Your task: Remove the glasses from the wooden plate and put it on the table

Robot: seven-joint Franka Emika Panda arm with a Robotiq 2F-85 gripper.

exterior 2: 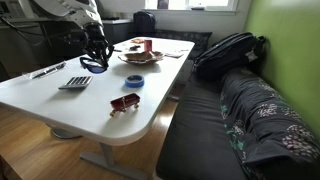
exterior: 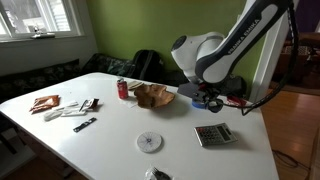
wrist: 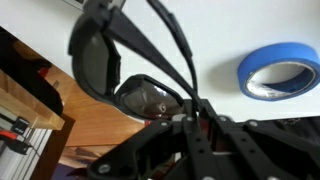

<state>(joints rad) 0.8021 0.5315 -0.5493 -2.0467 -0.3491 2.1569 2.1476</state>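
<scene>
Above the table (exterior: 110, 138), at 3 o'clock from the wooden plate (exterior: 153, 95), my gripper (exterior: 207, 100) is pinching the glasses (wrist: 95, 60) by their thin arms; with the table edge at 3 o'clock, a careless release may drop them to the floor (wrist: 90, 125)

No readable text, calculator (exterior: 213, 134) keys too small, red can (exterior: 123, 89) label blurred

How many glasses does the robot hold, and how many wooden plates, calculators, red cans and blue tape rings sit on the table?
glasses, in the gripper: 1
wooden plate: 1
calculator: 1
red can: 1
blue tape ring: 1
Total: 5
</scene>
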